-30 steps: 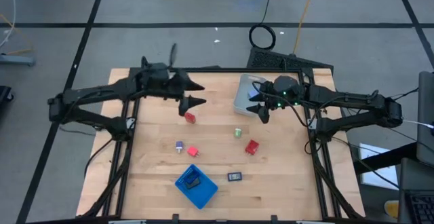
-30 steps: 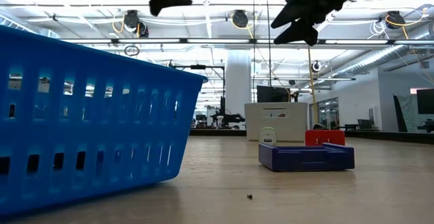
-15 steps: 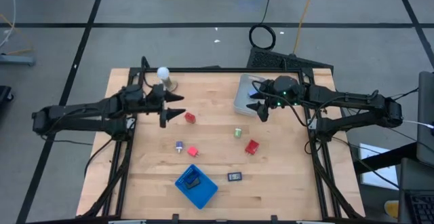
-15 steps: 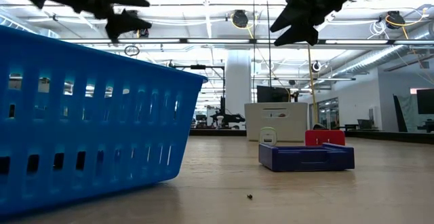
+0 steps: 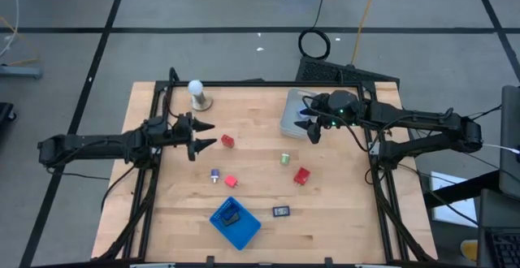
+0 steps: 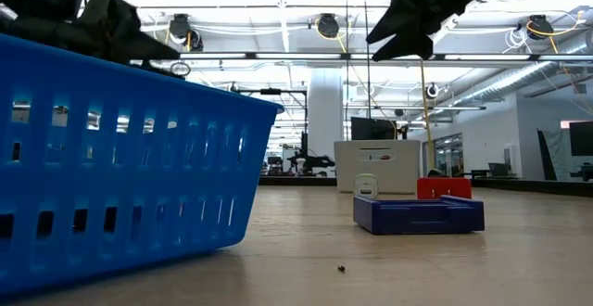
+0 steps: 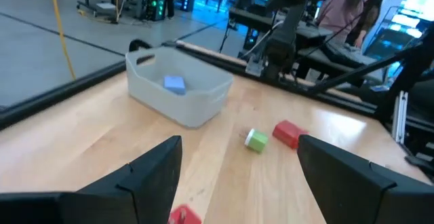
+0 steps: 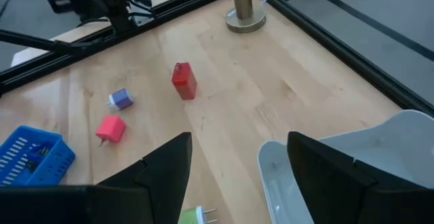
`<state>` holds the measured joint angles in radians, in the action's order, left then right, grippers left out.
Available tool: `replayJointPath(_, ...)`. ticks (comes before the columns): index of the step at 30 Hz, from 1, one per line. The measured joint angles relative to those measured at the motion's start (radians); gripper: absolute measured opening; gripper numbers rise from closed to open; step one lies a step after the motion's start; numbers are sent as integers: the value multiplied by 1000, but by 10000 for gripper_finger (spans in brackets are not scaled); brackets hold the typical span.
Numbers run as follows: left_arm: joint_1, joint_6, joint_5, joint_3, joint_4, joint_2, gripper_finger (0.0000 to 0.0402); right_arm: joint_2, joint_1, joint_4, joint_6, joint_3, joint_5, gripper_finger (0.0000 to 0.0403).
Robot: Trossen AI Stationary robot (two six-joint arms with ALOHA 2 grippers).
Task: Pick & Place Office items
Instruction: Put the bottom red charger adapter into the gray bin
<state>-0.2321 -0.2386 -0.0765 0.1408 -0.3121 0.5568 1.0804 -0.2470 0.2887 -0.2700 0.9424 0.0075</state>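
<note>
High view: red block (image 5: 227, 141) bears no readable writing.

Even, bright overhead light is seen; ceiling lamps (image 6: 326, 25) glare, soft shadows are cast, wrist views are slightly blurred.

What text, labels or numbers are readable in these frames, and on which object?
None can be read.
Small black item near the blue basket: a pale patch on top, too small to read.
White box in the room behind the table: a dark mark near its top, too blurred to read.
Red blocks, clear bin, white ball on its stand: no markings visible.
</note>
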Motion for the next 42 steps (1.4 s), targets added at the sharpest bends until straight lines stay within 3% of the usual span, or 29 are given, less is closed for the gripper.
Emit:
replayJointPath(17,0,51,1,-88,-31,-54,296,140,28,-123,20,0,-8,238)
replayJointPath(26,-3,-100,14,-88,-30,-56,296,156,72,-159,-6,0,-10,238)
replayJointPath(35,-3,-100,16,-88,-30,-55,296,135,72,-156,8,0,-14,238)
replayJointPath(42,-3,-97,16,-88,-30,-55,296,135,72,-156,55,0,-176,238)
